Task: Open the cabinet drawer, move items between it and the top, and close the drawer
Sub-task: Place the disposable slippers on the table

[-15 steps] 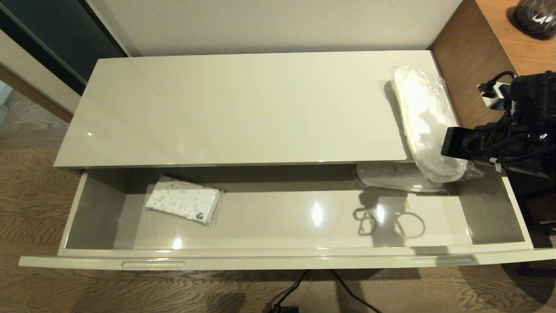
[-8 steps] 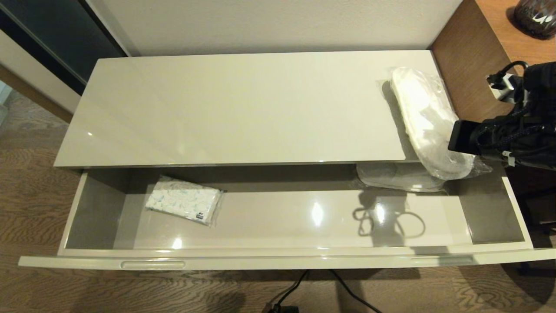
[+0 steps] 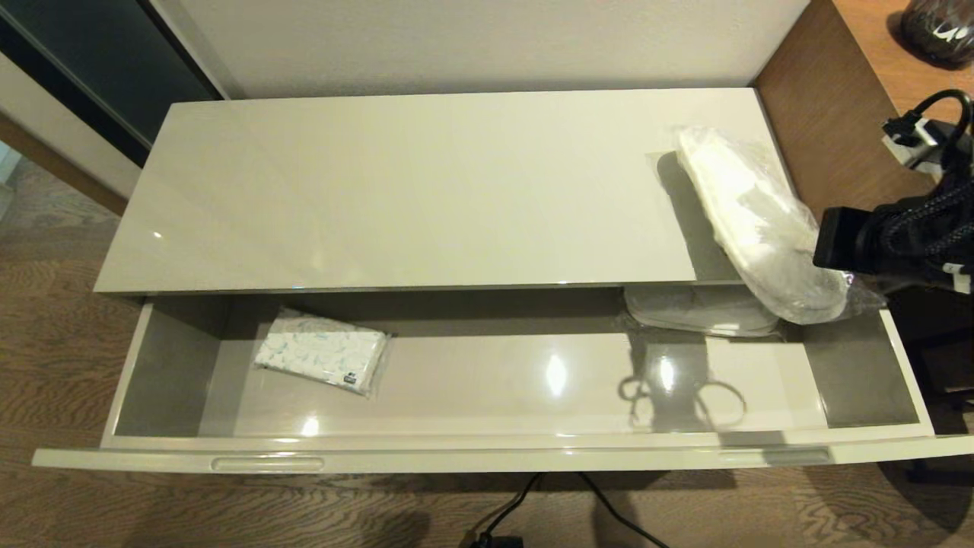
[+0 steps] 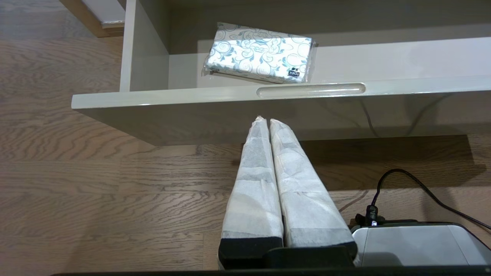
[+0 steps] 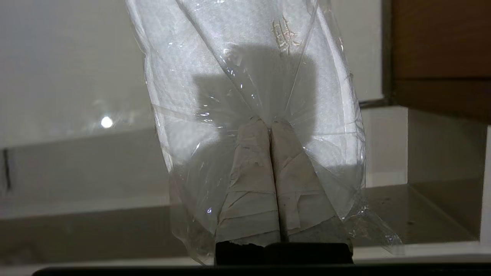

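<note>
1. Right gripper is pinched closed on the plastic wrap of the slippers, at the near end of the pack; seen from the head camera, the black gripper body sits at the far right edge of the scene.
2. The slippers stretch away from the right gripper toward the wall, far end over the top, near end sticking out past the top's front edge, above the right end of the cabinet drawer. Pack is tilted; cannot tell whether the far end touches the top.
3. Cabinet drawer is pulled fully open, below and in front of the right gripper.
4. A second wrapped slipper pack lies in the drawer's back right corner, directly below the held pack and partly tucked under the top.
5. Brown desk side stands just beside the right gripper on its outer side, close to the held pack.
6. Left gripper is parked low in front of the drawer face, fingers pressed together, holding nothing, just below the left pull.
7. Tissue packet lies in the drawer's left part, just beyond the left gripper behind the front panel, well apart from the right gripper.
8. Black cable and grey base on the wood floor beside the left gripper.
</note>
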### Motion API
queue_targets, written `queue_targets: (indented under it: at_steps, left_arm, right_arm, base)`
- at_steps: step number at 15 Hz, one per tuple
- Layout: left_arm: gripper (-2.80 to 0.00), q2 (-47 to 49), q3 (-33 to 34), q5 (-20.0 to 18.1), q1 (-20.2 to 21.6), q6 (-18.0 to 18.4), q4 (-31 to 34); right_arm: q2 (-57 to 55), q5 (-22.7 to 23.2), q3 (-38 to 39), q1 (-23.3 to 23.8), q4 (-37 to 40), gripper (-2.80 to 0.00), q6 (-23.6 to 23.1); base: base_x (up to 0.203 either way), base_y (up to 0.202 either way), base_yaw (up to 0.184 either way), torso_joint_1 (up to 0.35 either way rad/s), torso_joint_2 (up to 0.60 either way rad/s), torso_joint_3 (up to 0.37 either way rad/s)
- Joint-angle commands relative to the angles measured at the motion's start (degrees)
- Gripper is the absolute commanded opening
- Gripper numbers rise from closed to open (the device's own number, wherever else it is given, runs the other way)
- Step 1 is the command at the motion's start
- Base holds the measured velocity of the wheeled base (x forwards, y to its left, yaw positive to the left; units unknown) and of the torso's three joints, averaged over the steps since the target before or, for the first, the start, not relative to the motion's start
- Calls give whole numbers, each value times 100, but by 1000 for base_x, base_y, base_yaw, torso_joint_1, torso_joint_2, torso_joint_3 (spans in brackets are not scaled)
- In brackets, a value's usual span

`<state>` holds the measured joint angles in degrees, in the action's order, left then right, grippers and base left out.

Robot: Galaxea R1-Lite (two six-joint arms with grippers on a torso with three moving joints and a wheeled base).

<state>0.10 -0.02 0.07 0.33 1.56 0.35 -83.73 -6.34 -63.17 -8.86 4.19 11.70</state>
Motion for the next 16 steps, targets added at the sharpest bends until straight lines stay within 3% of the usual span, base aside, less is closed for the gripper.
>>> queue_targets:
  at_steps: [1, 4, 10, 16]
  left_arm:
    - [-280, 8, 2, 1, 2, 2, 0]
    - [-280, 8, 2, 1, 2, 2, 0]
    - [-280, 8, 2, 1, 2, 2, 0]
    - [-280, 8, 2, 1, 2, 2, 0]
  right_arm:
    - [466, 230, 32, -10, 343, -280, -88]
    - [897, 700, 248, -14, 685, -280, -648]
    - [1203, 1486, 440, -247, 1399, -280, -2614]
    - [1187, 2088, 542, -868, 1945, -280, -3045]
  base:
    - [0, 0, 0, 0, 0, 0]
    - [0, 0, 0, 0, 0, 0]
    - [0, 0, 0, 0, 0, 0]
    - [0, 0, 0, 0, 0, 0]
